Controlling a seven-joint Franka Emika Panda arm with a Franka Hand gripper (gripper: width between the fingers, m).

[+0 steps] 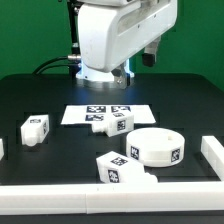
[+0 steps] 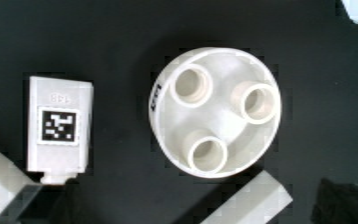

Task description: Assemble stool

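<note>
Seat point(image 2: 215, 112), thick white disc, three round sockets, tagged leg point(image 2: 60, 125) beside it, gripper point(image 2: 140, 203) spread wide, empty

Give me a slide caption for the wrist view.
Round three-socket stool seat from above, tagged leg block beside it, apart.

My desk point(image 1: 40, 95) is matte black, and the same dark surface point(image 2: 131, 40) shows under my wrist. The marker board point(image 1: 83, 114) lies flat toward the back of it, thin and white, its printed tags facing up. A long white rail point(image 1: 60, 192) runs along the near edge in the exterior view, with another white stretch at that view's right. Behind the desk I see a green wall point(image 1: 30, 30). Black cables point(image 1: 55, 67) trail along the far edge at the exterior view's left.
</note>
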